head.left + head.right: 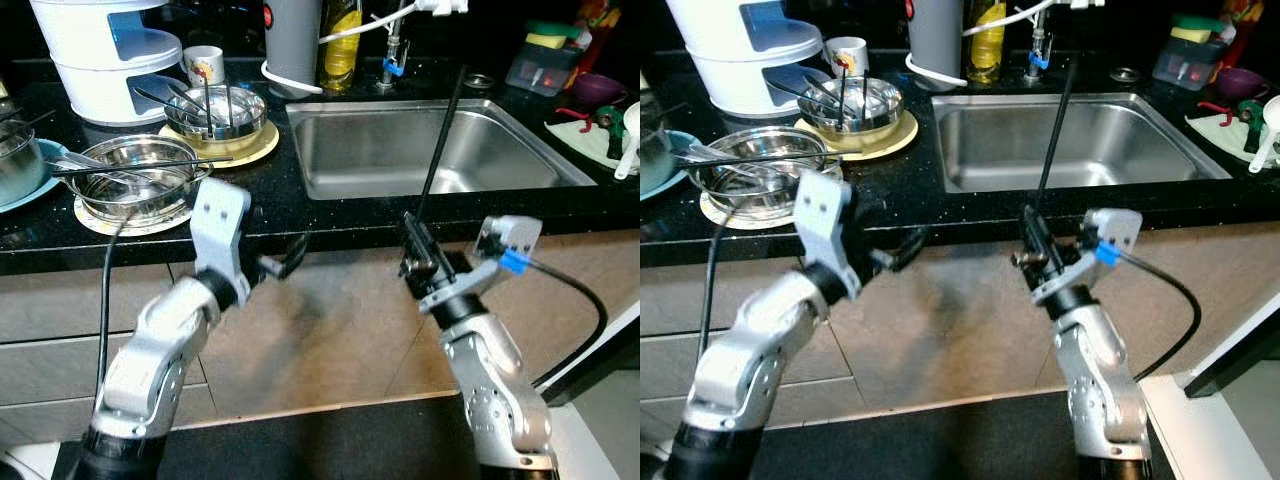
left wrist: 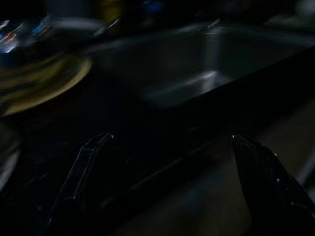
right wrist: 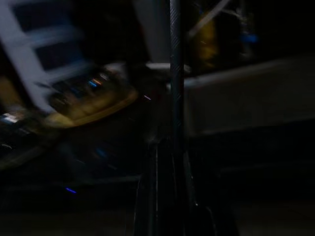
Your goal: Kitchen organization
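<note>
Right gripper | we see jaws pinching a chopstick pointing to 12 o'clock over sink | left gripper jaws spread | bowls at 10 o'clock hold chopsticks.
</note>
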Motion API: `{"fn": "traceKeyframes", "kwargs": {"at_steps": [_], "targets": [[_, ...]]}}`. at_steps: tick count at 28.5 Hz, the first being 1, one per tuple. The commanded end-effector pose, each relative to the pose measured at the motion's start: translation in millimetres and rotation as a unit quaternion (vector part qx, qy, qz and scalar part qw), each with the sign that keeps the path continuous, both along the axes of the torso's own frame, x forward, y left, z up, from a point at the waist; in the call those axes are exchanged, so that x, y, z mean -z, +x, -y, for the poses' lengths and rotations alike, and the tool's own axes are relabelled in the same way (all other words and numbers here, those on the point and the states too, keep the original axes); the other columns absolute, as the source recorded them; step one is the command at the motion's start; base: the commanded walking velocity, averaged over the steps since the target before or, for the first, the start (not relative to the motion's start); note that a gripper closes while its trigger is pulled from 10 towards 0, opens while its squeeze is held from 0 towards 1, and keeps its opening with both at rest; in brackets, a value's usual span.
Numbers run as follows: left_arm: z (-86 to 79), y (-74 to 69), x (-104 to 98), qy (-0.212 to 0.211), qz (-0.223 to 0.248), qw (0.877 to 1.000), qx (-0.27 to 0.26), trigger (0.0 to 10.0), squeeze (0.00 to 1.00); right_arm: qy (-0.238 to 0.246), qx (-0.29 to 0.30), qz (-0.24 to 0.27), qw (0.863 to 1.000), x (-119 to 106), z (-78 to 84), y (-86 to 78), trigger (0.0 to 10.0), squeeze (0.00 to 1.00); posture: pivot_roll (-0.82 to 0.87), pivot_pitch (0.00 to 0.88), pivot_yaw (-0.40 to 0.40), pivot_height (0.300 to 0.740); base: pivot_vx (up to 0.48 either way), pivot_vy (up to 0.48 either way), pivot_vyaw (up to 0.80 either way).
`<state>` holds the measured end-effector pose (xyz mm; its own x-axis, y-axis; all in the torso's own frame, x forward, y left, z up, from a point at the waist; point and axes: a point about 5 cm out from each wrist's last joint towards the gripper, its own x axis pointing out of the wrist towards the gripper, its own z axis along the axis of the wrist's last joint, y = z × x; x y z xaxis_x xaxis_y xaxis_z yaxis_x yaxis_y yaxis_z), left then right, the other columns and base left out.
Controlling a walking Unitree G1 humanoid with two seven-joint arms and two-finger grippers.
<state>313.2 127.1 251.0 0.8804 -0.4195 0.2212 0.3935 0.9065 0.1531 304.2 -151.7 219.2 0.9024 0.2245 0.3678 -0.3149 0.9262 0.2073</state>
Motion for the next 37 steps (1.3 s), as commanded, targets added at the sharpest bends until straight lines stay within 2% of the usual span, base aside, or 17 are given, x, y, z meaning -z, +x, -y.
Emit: {"fn": "traceKeyframes", "kwargs": {"at_steps": [1,2,8,18,37], "targets": [[-5.6,5.3,3.0,0.02,-0.01,0.999,-0.031,10.0,0.0,-0.016,0.012,-0.021,1.0,4.1,1.0,2.9,10.0,0.0,-0.09,0.148,-0.03,0.74,0.0,0.0,0.0],[-3.6,5.5,-2.0,0.017,0.003,1.0,-0.017,10.0,0.0,-0.03,0.018,-0.028,0.999,2.2,0.5,4.7,10.0,0.0,-0.09,0.148,-0.03,0.74,0.0,0.0,0.0],[-0.9,9.6,-7.0,0.014,0.006,1.0,-0.02,10.0,0.0,-0.049,0.028,-0.02,0.998,-4.8,-0.5,6.2,10.0,0.0,-0.09,0.148,-0.027,0.74,0.0,0.0,0.0],[3.9,9.9,-8.6,0.012,0.013,1.0,0.001,10.0,0.0,-0.064,0.033,-0.017,0.997,-6.7,-3.5,6.8,10.0,0.0,-0.09,0.161,-0.026,0.74,0.0,0.0,0.0],[8.6,9.8,-6.8,0.02,0.01,0.999,0.033,10.0,0.0,-0.059,0.036,-0.025,0.997,-3.3,-4.0,7.6,10.0,0.0,-0.08,0.164,-0.024,0.74,0.362,0.0,0.0]]}}
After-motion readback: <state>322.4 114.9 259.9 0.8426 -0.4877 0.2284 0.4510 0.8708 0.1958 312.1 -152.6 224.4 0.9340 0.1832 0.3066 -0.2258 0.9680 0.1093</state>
